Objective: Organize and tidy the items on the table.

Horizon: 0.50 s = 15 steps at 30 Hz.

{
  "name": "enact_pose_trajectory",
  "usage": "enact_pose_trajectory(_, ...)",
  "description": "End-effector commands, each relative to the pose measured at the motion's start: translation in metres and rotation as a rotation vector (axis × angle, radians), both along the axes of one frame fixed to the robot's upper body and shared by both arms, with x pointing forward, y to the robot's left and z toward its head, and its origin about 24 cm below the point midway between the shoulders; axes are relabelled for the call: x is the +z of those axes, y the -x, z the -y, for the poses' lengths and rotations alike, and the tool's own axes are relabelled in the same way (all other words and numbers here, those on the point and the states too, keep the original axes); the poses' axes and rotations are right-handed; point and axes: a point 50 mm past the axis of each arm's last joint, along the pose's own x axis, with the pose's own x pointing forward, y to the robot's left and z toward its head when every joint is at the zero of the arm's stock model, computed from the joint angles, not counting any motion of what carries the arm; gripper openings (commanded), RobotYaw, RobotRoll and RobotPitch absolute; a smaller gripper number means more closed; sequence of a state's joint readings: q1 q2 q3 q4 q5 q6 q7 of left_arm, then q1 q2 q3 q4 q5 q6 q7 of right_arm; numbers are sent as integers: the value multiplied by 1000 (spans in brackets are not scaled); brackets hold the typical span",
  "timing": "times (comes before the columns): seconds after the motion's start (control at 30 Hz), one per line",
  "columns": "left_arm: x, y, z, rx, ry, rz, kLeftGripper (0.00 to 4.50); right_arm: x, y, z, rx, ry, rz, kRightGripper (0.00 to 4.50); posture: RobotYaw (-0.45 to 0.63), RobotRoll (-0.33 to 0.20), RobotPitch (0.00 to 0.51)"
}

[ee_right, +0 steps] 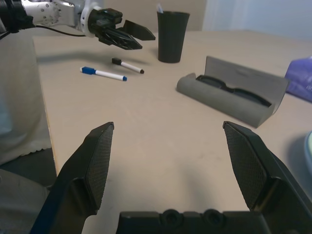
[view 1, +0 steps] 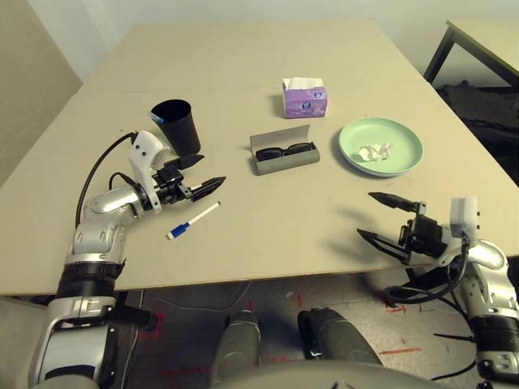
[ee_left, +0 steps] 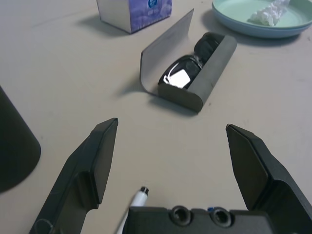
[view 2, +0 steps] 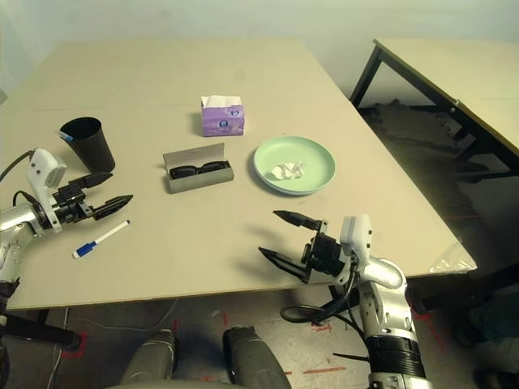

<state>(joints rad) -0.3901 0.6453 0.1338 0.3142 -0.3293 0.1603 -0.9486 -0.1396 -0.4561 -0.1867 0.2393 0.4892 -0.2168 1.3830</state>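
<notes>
Both grippers, left [view 1: 207, 173] and right [view 1: 377, 217], hung spread and empty; sunglasses [view 1: 284, 151] lay in the open case [view 1: 285, 160].

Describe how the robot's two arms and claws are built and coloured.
Both forearms are silver metal with ribbed black cuffs lower down. Each wrist carries a white block, with black cables looping from the arm. The left claw and right claw each have two black, tapering, pointed fingers on a black mount; the right claw's pads are finely textured.

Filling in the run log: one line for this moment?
left gripper: open, above markers | right gripper: open, empty | sunglasses: in open case | tissue: on green plate
</notes>
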Motion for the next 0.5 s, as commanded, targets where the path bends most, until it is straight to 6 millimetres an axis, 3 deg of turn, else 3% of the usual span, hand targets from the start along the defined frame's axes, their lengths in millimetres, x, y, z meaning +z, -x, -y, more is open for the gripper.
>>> enact_pose_trajectory(0.03,-7,-5,2,27,-3,-15,4500,-2,-2,8,-13,-5,-9,4456,-34,0,102)
enact_pose_trajectory(0.07,-8,-7,3,38,1,-16,4500,-2,-4,9,-24,-12,-9,4456,-34,0,102)
enact_pose_trajectory(0.17,-11,-13,6,68,19,-27,3639,0,-6,11,-45,-17,-5,4500,-42,0,98)
enact_pose_trajectory(0.5,-19,-45,26,123,0,-38,54,3,-7,6,-64,-28,-1,4500,-70,0,93)
